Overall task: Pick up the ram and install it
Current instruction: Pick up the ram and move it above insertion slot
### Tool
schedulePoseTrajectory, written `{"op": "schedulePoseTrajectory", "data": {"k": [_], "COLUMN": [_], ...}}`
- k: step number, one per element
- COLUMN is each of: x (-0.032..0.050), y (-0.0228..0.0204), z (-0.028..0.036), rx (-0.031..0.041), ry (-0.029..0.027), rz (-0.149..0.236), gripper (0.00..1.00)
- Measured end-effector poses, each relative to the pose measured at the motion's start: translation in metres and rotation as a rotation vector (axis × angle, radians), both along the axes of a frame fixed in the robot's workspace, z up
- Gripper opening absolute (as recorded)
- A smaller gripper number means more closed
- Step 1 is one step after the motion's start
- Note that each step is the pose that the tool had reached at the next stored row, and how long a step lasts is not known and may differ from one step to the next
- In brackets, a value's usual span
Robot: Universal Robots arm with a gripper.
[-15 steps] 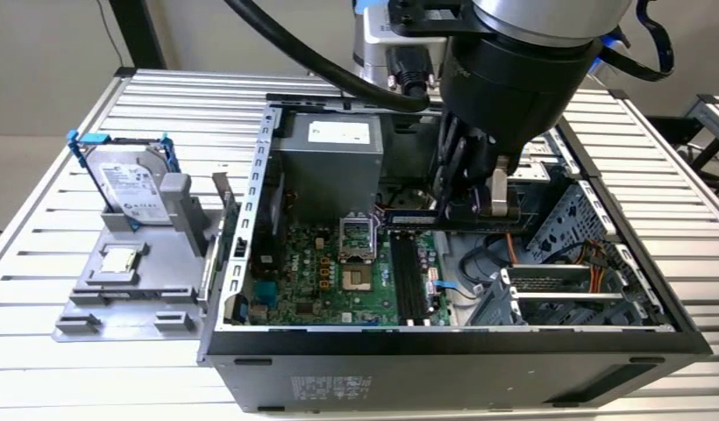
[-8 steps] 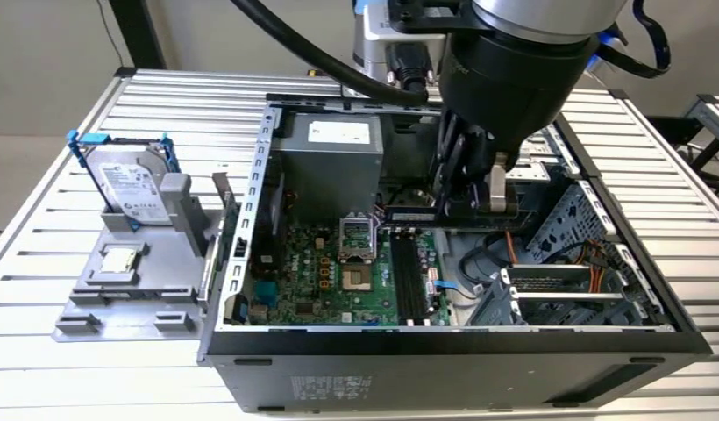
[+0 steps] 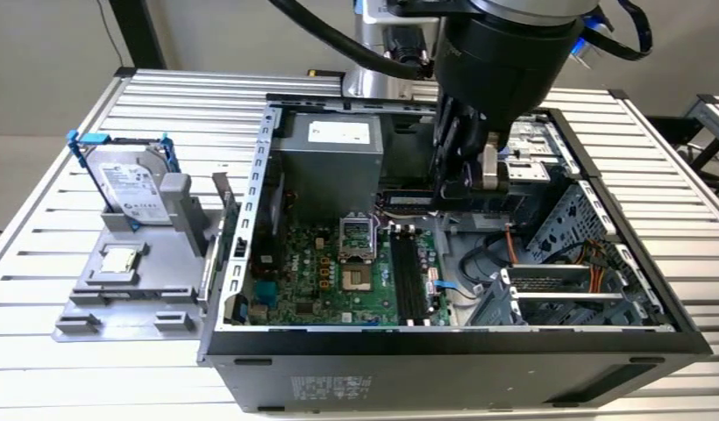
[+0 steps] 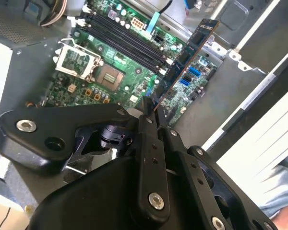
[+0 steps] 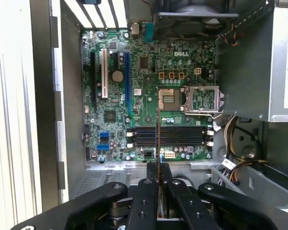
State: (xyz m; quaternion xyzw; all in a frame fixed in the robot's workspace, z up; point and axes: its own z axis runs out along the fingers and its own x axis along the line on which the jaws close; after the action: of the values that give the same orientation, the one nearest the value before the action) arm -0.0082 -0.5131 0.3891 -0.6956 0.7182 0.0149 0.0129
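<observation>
My gripper (image 3: 463, 191) hangs inside the open computer case (image 3: 453, 338), shut on the ram (image 4: 187, 55), a long thin board with dark chips. The ram juts out from between the fingertips (image 4: 147, 116). In the first wrist view the ram (image 5: 157, 132) appears edge-on as a thin line crossing the black memory slots (image 5: 168, 136). It is held above the motherboard (image 3: 324, 281), apart from the slots (image 3: 409, 276). In the exterior view the ram (image 3: 409, 200) sticks out sideways from the gripper, over the far end of the slots.
A silver hard drive with blue brackets (image 3: 131, 180) stands on a grey holder outside the case at the exterior view's left, with a small square processor chip (image 3: 120, 259) below it. The grey power supply (image 3: 331, 158), open processor socket (image 3: 357, 237) and loose cables (image 3: 547, 254) crowd the case.
</observation>
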Motion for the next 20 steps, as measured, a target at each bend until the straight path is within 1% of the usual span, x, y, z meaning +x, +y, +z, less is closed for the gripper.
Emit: {"op": "schedulePoseTrajectory", "data": {"k": [8,20], "x": [0.0011,0.0027], "y": [0.0179,0.0413], "z": [0.0000,0.0000], "rx": [-0.0001,0.0000], "ry": [0.0000,0.0000], "rz": [0.000,0.000], "gripper": [0.00,0.00]}}
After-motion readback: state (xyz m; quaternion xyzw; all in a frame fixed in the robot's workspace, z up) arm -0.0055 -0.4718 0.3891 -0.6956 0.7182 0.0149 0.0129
